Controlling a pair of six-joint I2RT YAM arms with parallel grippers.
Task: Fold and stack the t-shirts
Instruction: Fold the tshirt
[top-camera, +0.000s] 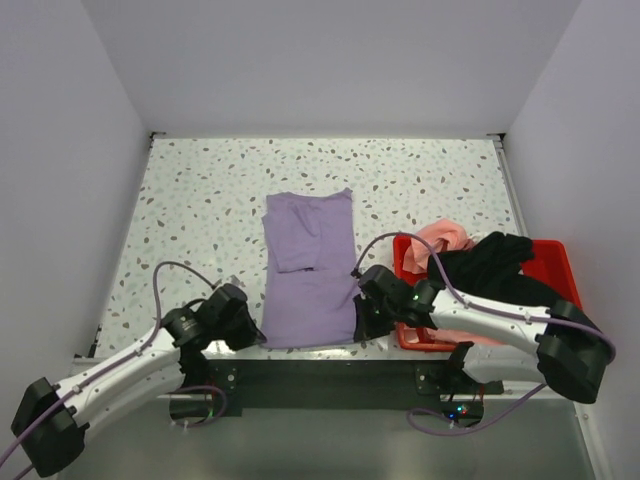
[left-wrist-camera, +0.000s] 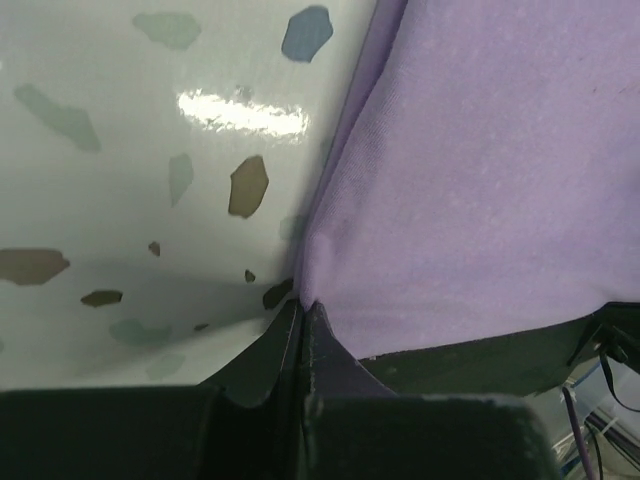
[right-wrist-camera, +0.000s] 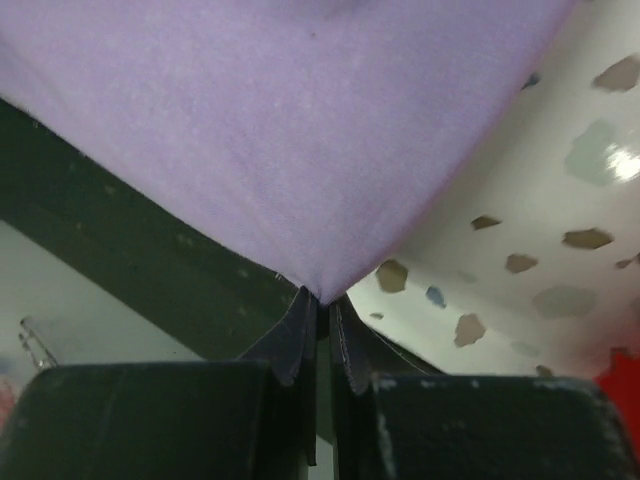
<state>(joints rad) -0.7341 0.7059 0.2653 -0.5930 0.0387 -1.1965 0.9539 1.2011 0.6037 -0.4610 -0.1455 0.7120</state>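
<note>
i see a speckled desk (top-camera: 200, 200) boxed by plain pale walls (top-camera: 330, 60) at nine, twelve and three o'clock, glare (left-wrist-camera: 240, 112) on its surface.

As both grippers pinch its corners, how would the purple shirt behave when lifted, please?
Probably floppy: the purple shirt lies flat, folded, so it should sag between the left gripper and right gripper. Thin cloth, likely light; the small corner pinches might slip.

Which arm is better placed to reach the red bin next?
Right, probably: the red bin sits beside the right hand; the left hand is across the lavender shirt. Both pinch its near corners.
</note>
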